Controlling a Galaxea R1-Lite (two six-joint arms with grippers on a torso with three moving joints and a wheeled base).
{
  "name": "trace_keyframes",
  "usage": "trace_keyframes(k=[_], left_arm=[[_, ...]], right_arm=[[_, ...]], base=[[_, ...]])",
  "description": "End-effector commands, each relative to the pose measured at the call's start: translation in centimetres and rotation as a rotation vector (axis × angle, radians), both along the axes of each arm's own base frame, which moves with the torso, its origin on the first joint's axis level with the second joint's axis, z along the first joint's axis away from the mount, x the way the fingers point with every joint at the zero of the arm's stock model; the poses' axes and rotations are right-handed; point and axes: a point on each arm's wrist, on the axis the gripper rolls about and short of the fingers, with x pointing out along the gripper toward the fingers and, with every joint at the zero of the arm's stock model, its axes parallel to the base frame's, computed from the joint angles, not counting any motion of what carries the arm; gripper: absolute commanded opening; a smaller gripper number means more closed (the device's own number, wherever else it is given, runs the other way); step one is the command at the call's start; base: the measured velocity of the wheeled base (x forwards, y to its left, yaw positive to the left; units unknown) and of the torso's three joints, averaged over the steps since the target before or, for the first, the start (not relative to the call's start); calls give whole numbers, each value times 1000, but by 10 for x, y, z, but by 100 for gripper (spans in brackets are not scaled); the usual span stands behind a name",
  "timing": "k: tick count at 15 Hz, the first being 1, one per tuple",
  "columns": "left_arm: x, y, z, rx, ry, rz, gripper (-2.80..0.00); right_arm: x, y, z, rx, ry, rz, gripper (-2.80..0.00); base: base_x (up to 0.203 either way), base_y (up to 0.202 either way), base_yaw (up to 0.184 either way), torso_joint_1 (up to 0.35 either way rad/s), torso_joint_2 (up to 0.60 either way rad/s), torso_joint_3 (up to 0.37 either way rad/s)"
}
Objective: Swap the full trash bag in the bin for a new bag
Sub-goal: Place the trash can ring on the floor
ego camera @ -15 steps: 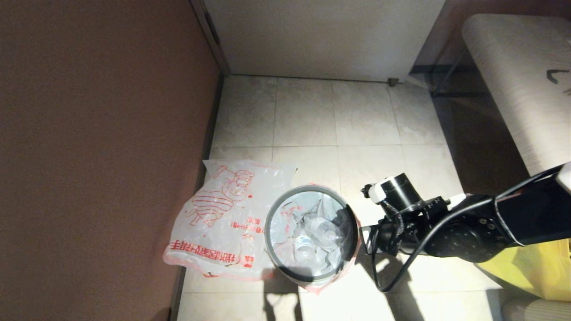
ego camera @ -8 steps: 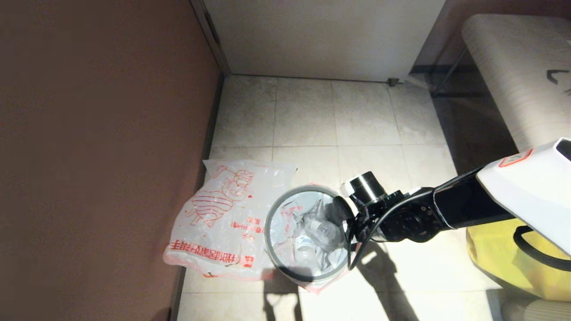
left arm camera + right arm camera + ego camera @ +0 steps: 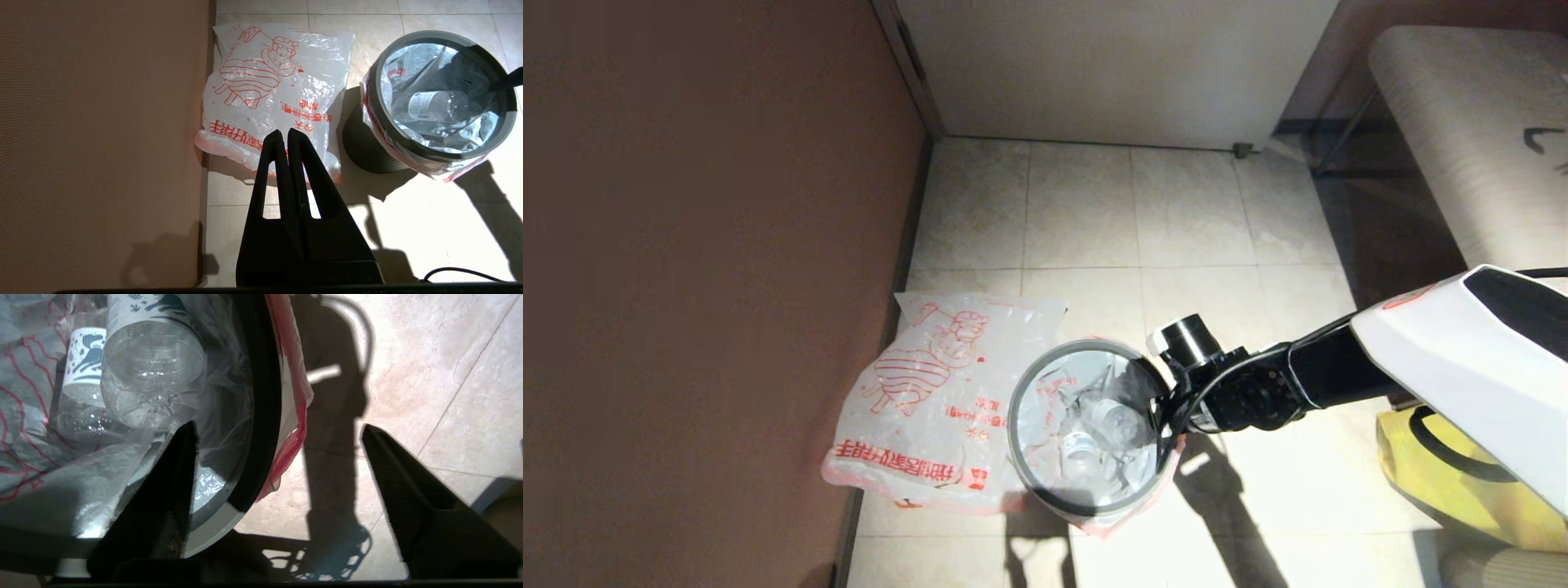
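The black bin [image 3: 1023,465] stands on the tiled floor, with the full trash bag [image 3: 1058,400] lining it and clear bottles [image 3: 1112,420] lying inside. The bag's red edge [image 3: 296,416] is folded over the grey hoop [image 3: 261,396]. My right gripper [image 3: 1164,408] is open at the bin's right rim. One finger [image 3: 179,465] is inside the bin and the other [image 3: 392,465] is outside over the floor. The new bag [image 3: 931,400] lies flat left of the bin. My left gripper [image 3: 284,132] is shut and empty, hanging above the new bag's [image 3: 269,94] near edge.
A brown wall [image 3: 703,245] runs along the left, close to the new bag. A white panel [image 3: 1111,65] closes the back. A pale bench [image 3: 1470,147] stands at the right, and a big yellow bag [image 3: 1462,482] sits under my right arm.
My right arm has swung left from beside the bin until its open gripper straddles the bin's right rim. The bags and the bin have not moved.
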Motion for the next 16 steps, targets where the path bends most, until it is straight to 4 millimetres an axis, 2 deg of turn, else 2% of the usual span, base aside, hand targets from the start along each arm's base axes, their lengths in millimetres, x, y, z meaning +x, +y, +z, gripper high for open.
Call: trace_keyframes(k=[1, 10, 12, 16], left_arm=[[0, 0, 0, -1, -1, 1, -280], [0, 0, 0, -1, -1, 1, -280], [0, 0, 0, -1, -1, 1, -280], [0, 0, 0, -1, -1, 1, -280]], right_arm=[[2, 0, -3, -6, 3, -6, -280], [3, -2, -8, -45, 6, -11, -280], [2, -2, -5, -41, -1, -11, -280], [-6, -5, 23, -17, -53, -14, -280]], base=[[0, 0, 0, 0, 0, 0], [0, 0, 0, 0, 0, 0], [0, 0, 0, 0, 0, 0], [0, 0, 0, 0, 0, 0]])
